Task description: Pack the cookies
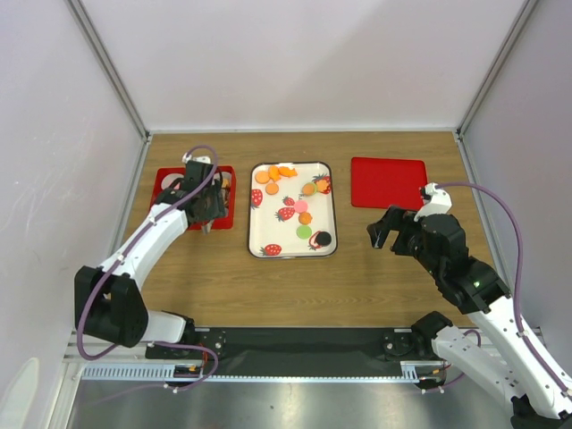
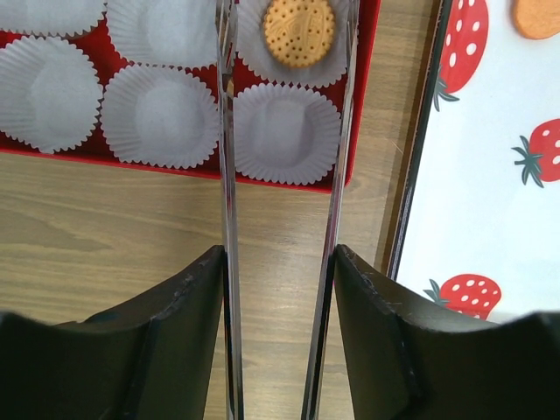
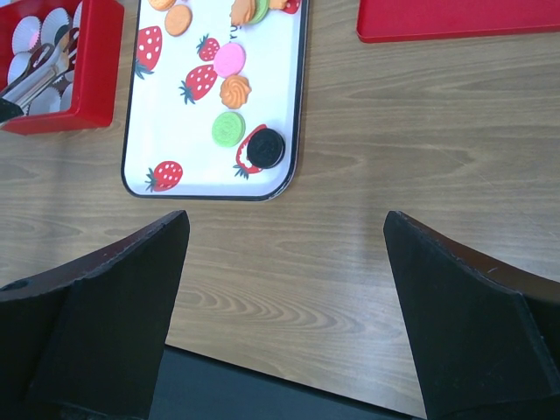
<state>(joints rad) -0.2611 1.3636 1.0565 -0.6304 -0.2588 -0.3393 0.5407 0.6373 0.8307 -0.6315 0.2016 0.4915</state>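
Note:
Several cookies, mostly orange with a pink, a green and a black one, lie on the strawberry-print tray. My left gripper is part open around metal tongs, whose two blades stand apart against my fingers. The blade tips reach over the red box. Between them lies one round orange cookie, resting free in a white paper cup. The neighbouring paper cups hold nothing. My right gripper hangs open over bare wood, to the right of the tray, with nothing in it.
A flat red lid lies at the back right. The tray's dark rim runs close beside the box wall, with a narrow strip of wood between. The table's front edge meets a black strip below my right gripper.

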